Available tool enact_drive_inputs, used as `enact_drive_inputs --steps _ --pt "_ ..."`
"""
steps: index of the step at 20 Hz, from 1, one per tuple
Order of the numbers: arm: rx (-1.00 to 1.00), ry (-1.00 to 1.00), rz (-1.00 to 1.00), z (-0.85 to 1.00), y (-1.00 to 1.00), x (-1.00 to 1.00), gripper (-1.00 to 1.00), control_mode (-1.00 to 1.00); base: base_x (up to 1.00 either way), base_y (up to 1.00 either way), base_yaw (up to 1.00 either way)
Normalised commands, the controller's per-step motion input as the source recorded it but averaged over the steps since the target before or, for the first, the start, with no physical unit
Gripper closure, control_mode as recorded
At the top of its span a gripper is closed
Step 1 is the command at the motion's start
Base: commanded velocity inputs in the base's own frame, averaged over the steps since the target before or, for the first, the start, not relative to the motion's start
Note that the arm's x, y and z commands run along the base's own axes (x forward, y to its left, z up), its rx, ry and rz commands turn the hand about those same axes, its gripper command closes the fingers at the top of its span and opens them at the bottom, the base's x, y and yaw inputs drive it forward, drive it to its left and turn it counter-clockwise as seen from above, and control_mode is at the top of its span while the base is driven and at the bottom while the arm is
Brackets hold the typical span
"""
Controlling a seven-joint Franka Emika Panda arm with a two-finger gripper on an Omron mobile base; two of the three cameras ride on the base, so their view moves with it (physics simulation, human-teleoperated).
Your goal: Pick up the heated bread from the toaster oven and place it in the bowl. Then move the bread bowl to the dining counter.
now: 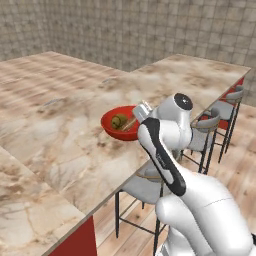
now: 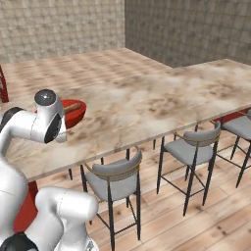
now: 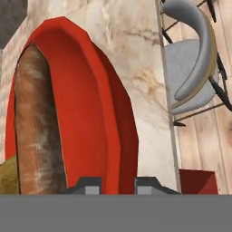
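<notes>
Nearest the hand camera, the two dark fingertips of the gripper [image 3: 118, 183] were seen astride the near rim of the red bowl [image 3: 86, 113], one tip inside the wall and one outside; the jaws appeared narrowed onto that rim, so the bowl was judged to be held. Inside it, a long brown baguette-like stick [image 3: 38, 131] lay against the wall, and an olive-tan edge of the heated bread [image 3: 8, 179] was cut off at the frame's border.

In the left base view the bowl [image 1: 111, 131] was seen over the dining counter [image 1: 65, 115], with the round roll [image 1: 119, 121] in it. Whether its base rested on the stone or hung just above could not be told.

The step in hand was judged to be setting the bowl down. It would be done well if the bowl were kept level, lowered well inboard of the counter edge, and released only once seated.

Beyond the edge, a grey-seated bar stool [image 3: 190, 68] stood below. In the right base view the bowl [image 2: 73, 113] was largely hidden behind the arm.
</notes>
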Motion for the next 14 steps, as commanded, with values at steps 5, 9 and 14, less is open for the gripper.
enact_drive_inputs --steps 5,9,14 --pt "0.05 0.06 -0.06 -0.24 0.13 0.81 1.0 -1.0 0.0 0.0 0.0" --pt "0.0 0.0 -0.02 -0.52 0.22 0.89 1.0 -1.0 0.0 0.0 0.0" --pt "-0.01 -0.03 -0.01 -0.86 0.36 0.99 1.0 -1.0 0.0 0.0 0.0"
